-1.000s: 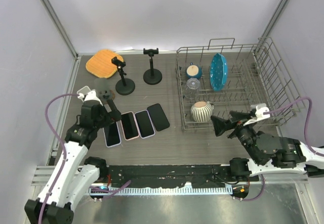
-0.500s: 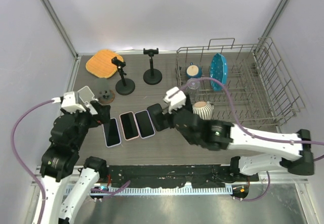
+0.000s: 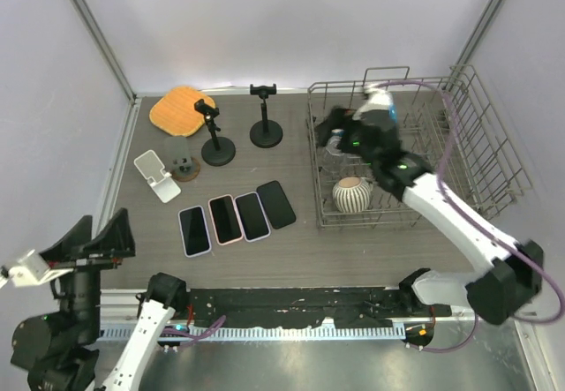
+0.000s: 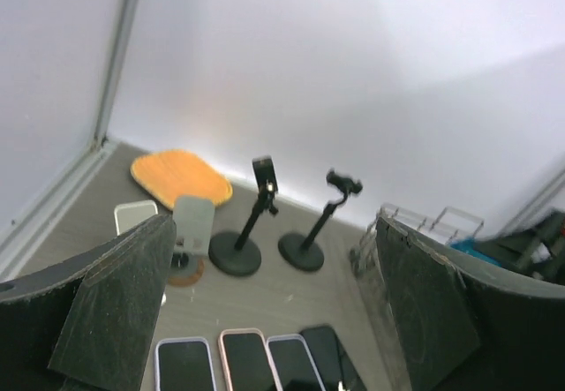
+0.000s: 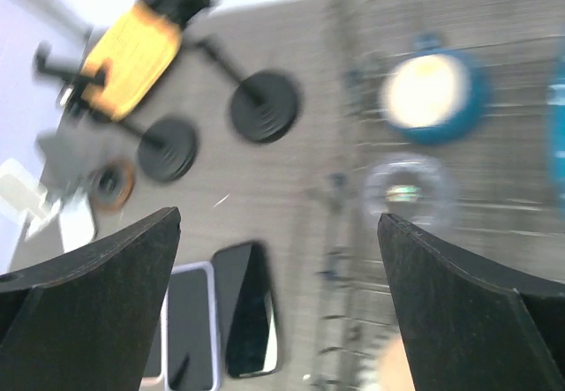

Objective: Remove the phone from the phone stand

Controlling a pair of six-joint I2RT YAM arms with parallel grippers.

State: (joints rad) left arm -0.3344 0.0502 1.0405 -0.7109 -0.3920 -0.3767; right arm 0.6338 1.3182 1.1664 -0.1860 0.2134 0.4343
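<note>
The left tool (image 3: 104, 225) hangs wide open with nothing in it, raised at the near left corner, well short and left of the white phone stand (image 3: 157, 176). Four phones (image 3: 226, 220) lie flat in a row just right of that stand and nearer than it. None rests on the stand. The right tool (image 3: 331, 131), also spread wide and empty, hovers far right of the stand, over a wire dish rack (image 3: 477, 157). The grey wood-grain surface (image 3: 291, 250) ends at pale walls (image 3: 291, 29).

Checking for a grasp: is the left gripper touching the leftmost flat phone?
Apart. Top view shows a clear gap between the open left gripper and the leftmost flat phone.
</note>
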